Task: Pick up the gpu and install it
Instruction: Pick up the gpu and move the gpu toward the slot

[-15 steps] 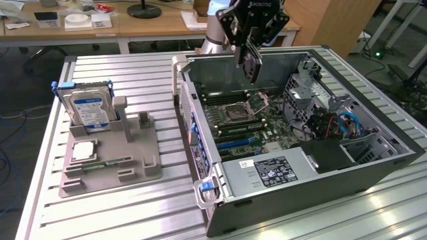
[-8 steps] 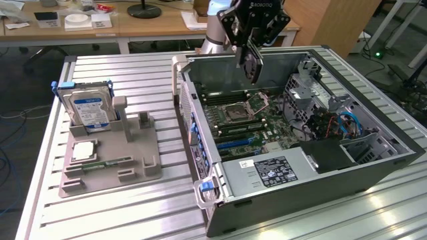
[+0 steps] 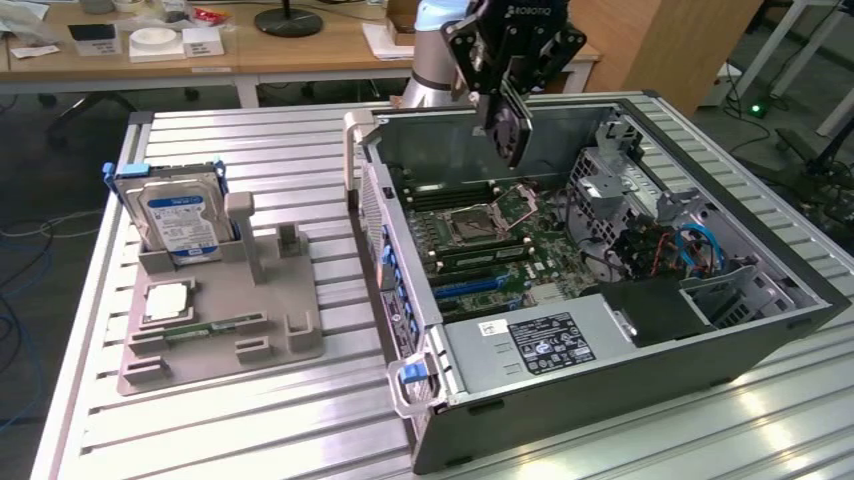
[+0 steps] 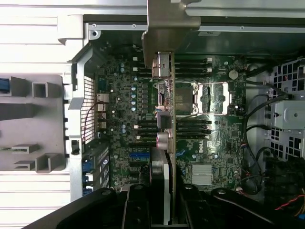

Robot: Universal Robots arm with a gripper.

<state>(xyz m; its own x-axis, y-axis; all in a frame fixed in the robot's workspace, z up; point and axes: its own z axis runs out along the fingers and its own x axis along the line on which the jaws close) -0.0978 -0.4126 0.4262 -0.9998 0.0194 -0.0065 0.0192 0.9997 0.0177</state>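
An open computer case (image 3: 747, 330) lies on its side on a slatted metal table (image 3: 267, 430). At the near end of the case sits a grey power supply (image 3: 534, 345) with a black label. Beside the case, on the exterior view's left, a grey holder (image 3: 267, 300) carries a blue-labelled hard drive (image 3: 180, 222) standing upright. Deeper inside the case lies the green motherboard (image 3: 494, 235), its processor socket bare.

Above the far half of the case hangs the black gripper (image 3: 507, 100). Its fingers (image 4: 138, 210) are drawn close together, clamping the gpu (image 3: 515, 140) between them. The gpu is a dark card held on edge, hanging straight down over the motherboard and apart from it. In the wrist view, the gpu's pale metal bracket (image 4: 167, 28) points toward the case's wall. Beyond the case stand wooden desks (image 3: 267, 55).
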